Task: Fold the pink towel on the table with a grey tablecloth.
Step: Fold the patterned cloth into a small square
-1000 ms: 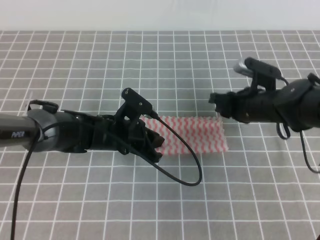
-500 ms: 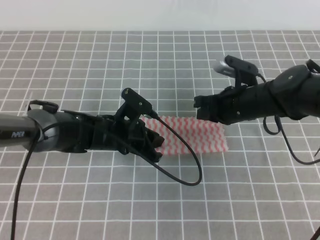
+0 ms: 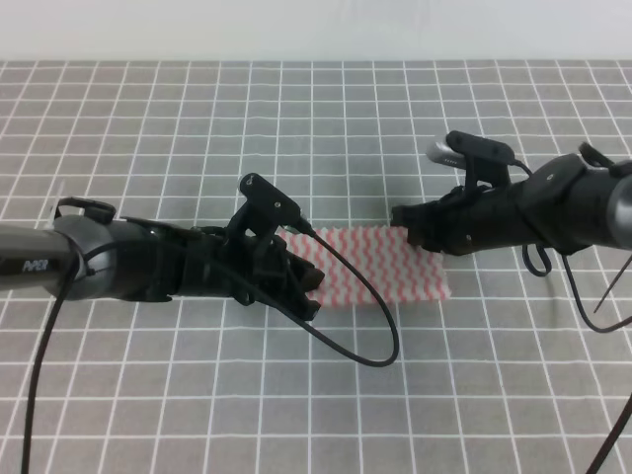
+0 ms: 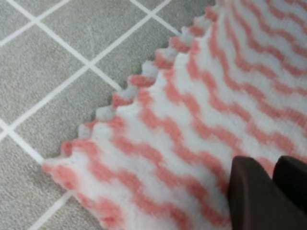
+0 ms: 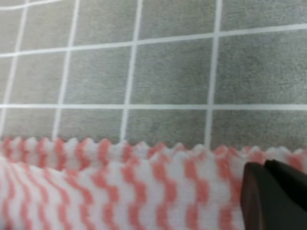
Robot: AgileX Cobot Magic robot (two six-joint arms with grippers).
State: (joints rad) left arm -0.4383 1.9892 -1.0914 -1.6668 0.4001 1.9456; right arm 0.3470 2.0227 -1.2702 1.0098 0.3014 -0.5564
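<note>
Low over the table (image 3: 326,138), both arms reach in nearly level from opposite sides, and their claws meet the pink towel (image 3: 390,265) at its two ends. The left claw (image 3: 308,286) lies stretched out along the grey gridded cloth, its wrist camera bracket (image 3: 269,200) standing above it and a black cable (image 3: 360,316) looping from behind it down toward the near side. White lettering shows on the left arm's sleeve (image 3: 35,265), too small to read with certainty. The towel's left end lies right under this claw; in the left wrist view its two dark fingers (image 4: 249,196) sit close together, pressed on the striped cloth (image 4: 192,120), with only a thin gap between them, so the claw looks narrowly closed, probably pinching the towel. The right claw (image 3: 415,225) comes in from the far right, tilted slightly down, its tip at the towel's far right corner. In the right wrist view its fingers (image 5: 261,191) are together at the towel's pinked edge (image 5: 144,182), but I cannot tell whether they grip cloth. Between the two claws the towel lies flat as a folded strip on the table, zigzag stripes running across its width.
</note>
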